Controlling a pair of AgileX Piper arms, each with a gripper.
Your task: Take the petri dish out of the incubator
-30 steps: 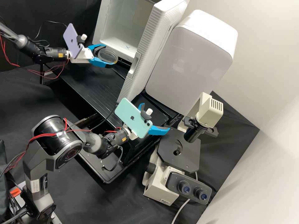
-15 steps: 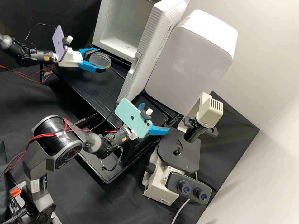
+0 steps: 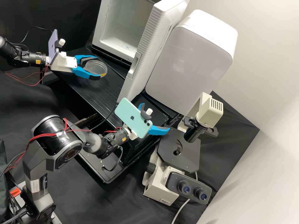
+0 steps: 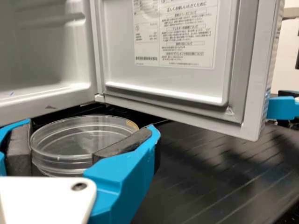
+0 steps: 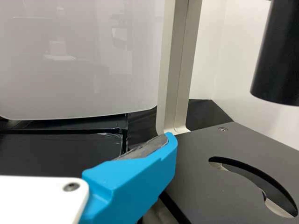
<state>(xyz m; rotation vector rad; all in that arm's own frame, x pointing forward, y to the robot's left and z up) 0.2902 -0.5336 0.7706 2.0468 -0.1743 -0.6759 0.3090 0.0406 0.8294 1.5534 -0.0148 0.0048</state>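
With the left hand [image 3: 97, 68] clenched on the petri dish [image 3: 94, 66] outside the incubator [image 3: 118, 25], carry it level and lower it flat onto the table [image 3: 96, 93] before releasing.

The open door [image 3: 146, 53] walls off one side of the chamber [image 3: 120, 28]. Open room lies above the ribbed shelf [image 3: 99, 93], around the left gripper [image 3: 97, 67] clasping the dish [image 3: 92, 66]. The microscope [image 3: 183, 155] seems to crowd the right gripper [image 3: 163, 129].

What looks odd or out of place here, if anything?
Nothing stands out. The dish sits intact in the left gripper, outside the incubator, whose door stands open. No spill or damage shows.
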